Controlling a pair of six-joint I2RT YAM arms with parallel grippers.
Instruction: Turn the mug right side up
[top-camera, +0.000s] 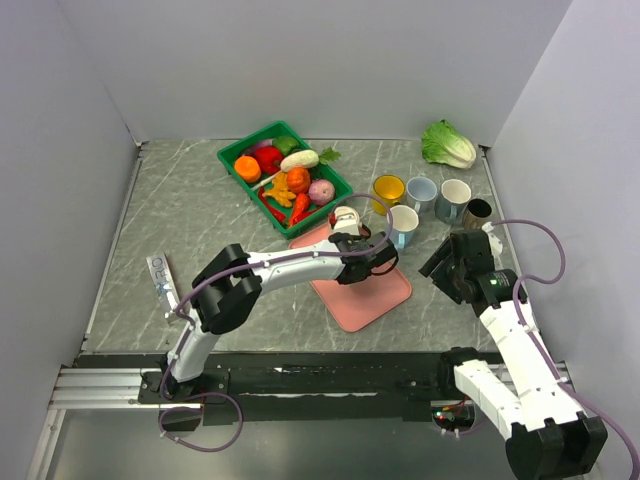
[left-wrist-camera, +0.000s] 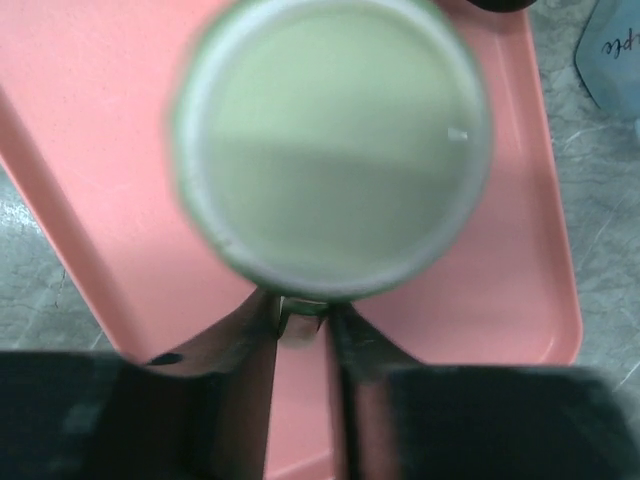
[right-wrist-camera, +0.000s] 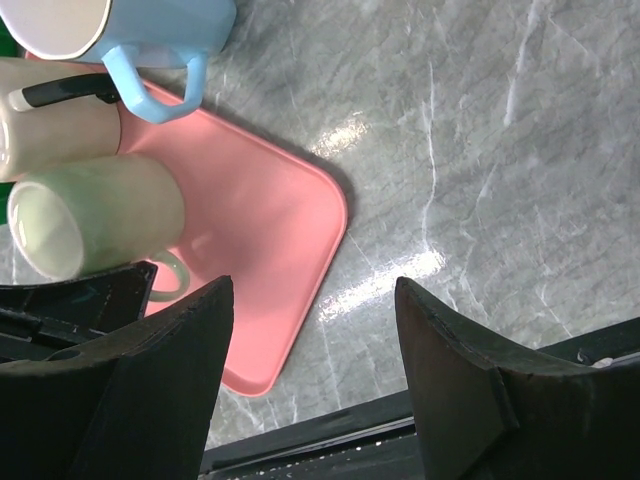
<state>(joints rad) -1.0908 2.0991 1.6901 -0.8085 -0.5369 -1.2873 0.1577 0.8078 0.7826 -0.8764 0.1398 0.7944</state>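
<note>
A pale green mug (left-wrist-camera: 330, 150) hangs just above the pink tray (left-wrist-camera: 480, 300), its round end turned toward the left wrist camera. My left gripper (left-wrist-camera: 300, 315) is shut on the mug's handle (left-wrist-camera: 298, 325), one finger on each side of it. In the right wrist view the same mug (right-wrist-camera: 100, 220) shows over the tray (right-wrist-camera: 260, 230) with its handle (right-wrist-camera: 168, 275) in the black jaws. From above, the left gripper (top-camera: 365, 258) covers most of the mug. My right gripper (right-wrist-camera: 315, 340) stands open over bare table, right of the tray (top-camera: 370, 295), holding nothing.
A blue mug (right-wrist-camera: 165, 25) and a cream mug (right-wrist-camera: 55, 130) stand at the tray's far end. Several more mugs (top-camera: 421, 192) line up behind. A green crate (top-camera: 245, 150) of vegetables sits at the back, a lettuce (top-camera: 448, 145) at the back right.
</note>
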